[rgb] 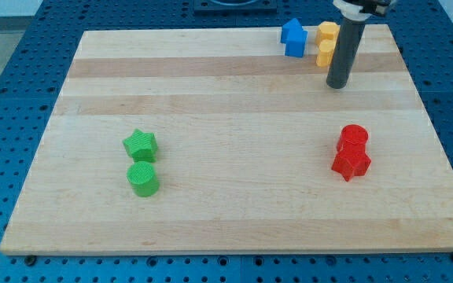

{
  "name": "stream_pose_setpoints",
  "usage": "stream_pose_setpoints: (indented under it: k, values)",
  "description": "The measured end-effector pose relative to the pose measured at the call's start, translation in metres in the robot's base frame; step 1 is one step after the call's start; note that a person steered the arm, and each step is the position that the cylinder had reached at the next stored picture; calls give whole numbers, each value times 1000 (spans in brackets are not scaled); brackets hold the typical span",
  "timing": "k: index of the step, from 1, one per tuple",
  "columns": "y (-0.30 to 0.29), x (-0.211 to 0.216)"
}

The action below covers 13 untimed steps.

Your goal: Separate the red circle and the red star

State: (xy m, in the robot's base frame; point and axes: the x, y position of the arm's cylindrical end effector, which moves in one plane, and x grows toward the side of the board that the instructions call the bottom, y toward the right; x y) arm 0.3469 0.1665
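The red circle (354,136) and the red star (351,162) sit touching each other at the view's right, the circle just above the star. My tip (337,84) rests on the board above them, a clear gap away from the red circle. The rod rises toward the view's top and partly hides a yellow block (325,53).
Two blue blocks (293,38) and two yellow blocks (326,32) stand near the board's top edge, just left of the rod. A green star (140,145) and a green circle (142,178) sit together at the view's lower left. The wooden board (226,102) lies on a blue pegboard table.
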Motion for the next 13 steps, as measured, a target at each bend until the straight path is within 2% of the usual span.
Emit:
stream_pose_setpoints:
  k: [1,2,3,5,6,7,9,10,11,13]
  values:
    - [0,0]
    - [-55,32]
    - [-97,120]
    - [-104,182]
    - [-85,239]
    - [-82,239]
    - [18,239]
    - [18,225]
    - [18,174]
    - [18,121]
